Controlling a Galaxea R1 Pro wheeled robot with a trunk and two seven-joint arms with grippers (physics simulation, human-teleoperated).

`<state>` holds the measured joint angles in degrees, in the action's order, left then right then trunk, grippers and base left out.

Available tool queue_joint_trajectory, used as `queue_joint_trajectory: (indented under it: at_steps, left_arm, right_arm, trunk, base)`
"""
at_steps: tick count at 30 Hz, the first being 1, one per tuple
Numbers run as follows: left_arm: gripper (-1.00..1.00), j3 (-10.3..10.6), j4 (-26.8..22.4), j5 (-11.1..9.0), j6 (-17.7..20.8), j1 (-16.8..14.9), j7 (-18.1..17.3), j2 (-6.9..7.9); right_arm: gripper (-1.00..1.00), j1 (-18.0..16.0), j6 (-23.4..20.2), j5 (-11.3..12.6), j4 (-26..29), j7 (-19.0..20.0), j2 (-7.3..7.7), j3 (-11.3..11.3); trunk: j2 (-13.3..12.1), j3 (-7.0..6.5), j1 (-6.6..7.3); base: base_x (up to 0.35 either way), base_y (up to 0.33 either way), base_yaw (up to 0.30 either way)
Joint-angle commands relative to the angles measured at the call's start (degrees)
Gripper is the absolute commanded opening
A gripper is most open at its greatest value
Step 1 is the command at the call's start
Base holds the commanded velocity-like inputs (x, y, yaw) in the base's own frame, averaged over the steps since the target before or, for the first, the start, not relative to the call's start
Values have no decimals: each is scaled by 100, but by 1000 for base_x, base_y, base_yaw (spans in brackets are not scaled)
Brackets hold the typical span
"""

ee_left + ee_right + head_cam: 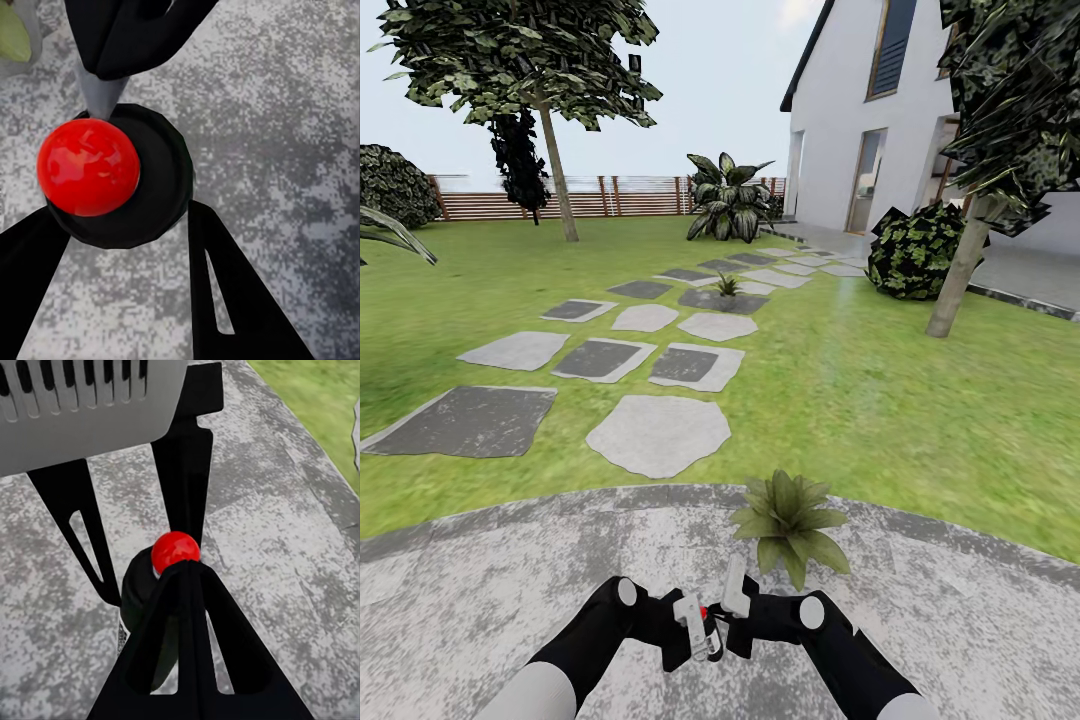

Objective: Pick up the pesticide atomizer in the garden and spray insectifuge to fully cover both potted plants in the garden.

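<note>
Here the pesticide atomizer [704, 622], long axis near upright and red-capped top uppermost, sits clamped in the left gripper [682, 630] alone over the patio [480, 600], just short of a potted plant [790, 520].

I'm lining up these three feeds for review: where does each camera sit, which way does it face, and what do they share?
Head view: on the robot's head, looking forward and down over the patio, lawn and near potted plant; both black arms meet low.
Left wrist view: by the left gripper, looking down at a black, red-topped object; dark fingers show.
Right wrist view: by the right gripper, facing the paving; black fingers show.
Shared: both wrist views show that red-topped object.
</note>
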<state>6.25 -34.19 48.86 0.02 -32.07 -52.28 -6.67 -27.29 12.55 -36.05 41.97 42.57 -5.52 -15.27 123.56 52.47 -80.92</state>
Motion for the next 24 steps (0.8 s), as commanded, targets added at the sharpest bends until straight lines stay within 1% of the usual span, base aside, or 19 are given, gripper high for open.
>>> queue_joint_trajectory:
  at_steps: [1, 17, 22, 23, 24]
  left_arm:
    - [-100, 0, -9, 35, -12, -1, -10, -1]
    - [-100, 3, 8, -8, -19, -1, -12, 3]
    - [-100, 8, 62, -4, -25, -1, -8, 54]
    - [-100, 5, 65, 10, -26, -1, -5, 74]
    - [-100, -2, 67, 33, -23, -1, -4, 127]
  right_arm:
    - [-100, -2, 37, -60, 5, 3, -2, 6]
    - [-100, -1, 37, -69, 4, 1, -2, 6]
    - [-100, 0, 37, -69, 4, -1, -2, 6]
    - [-100, -2, 37, -69, 4, 0, -2, 6]
    - [-100, -1, 37, -69, 4, 1, -2, 6]
  trunk:
    - [2, 5, 1]
    - [2, 5, 1]
    - [2, 5, 1]
    - [2, 5, 1]
    - [2, 5, 1]
  base:
    - [0, 0, 0]
    - [0, 0, 0]
    - [0, 0, 0]
    - [0, 0, 0]
    - [0, 0, 0]
